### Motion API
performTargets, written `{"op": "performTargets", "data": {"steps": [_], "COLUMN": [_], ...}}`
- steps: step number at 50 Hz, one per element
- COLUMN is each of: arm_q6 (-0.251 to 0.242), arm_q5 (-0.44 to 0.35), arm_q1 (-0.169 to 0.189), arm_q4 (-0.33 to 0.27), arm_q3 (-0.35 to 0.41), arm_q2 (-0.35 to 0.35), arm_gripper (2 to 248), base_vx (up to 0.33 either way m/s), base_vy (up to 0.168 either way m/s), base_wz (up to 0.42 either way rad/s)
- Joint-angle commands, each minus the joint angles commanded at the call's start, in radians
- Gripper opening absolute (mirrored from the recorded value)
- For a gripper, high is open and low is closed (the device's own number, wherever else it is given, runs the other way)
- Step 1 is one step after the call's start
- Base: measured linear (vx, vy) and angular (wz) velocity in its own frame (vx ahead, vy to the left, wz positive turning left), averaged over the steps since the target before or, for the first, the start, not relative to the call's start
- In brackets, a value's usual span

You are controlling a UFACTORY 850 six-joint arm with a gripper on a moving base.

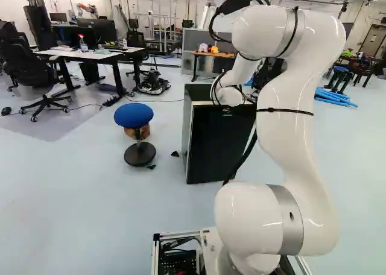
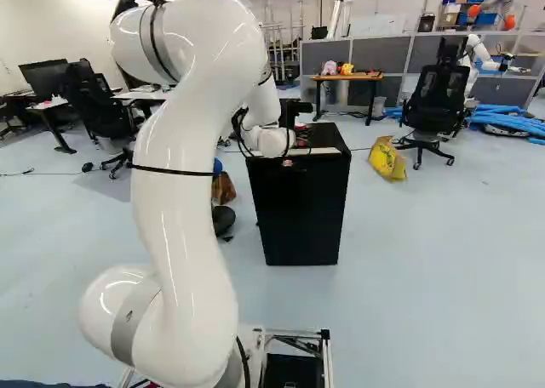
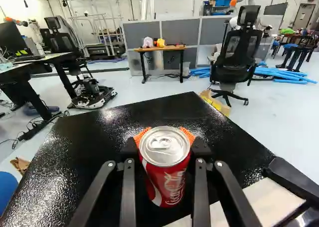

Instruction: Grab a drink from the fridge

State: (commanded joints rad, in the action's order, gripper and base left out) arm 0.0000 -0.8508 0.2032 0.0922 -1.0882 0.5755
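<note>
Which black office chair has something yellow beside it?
The chair at the right of the right base view, with a yellow object beside it; the other chairs stand by desks.

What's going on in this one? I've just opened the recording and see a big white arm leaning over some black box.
The white arm is reaching over the black fridge, and its gripper has a red drink can pinched upright between the orange pads. The can is above the fridge's dark top; whether it touches that surface, I can't tell. So a drink is in the grip.
</note>
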Motion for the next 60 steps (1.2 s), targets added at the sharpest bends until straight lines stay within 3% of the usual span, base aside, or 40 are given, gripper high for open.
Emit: {"op": "performTargets", "data": {"steps": [60], "arm_q6": [0.0], "arm_q5": [-0.001], "arm_q1": [-0.005], "arm_q4": [-0.002], "arm_q3": [0.024], "arm_q2": [-0.077], "arm_gripper": [98], "base_vx": [0.0], "base_vy": [0.0], "base_wz": [0.0]}}
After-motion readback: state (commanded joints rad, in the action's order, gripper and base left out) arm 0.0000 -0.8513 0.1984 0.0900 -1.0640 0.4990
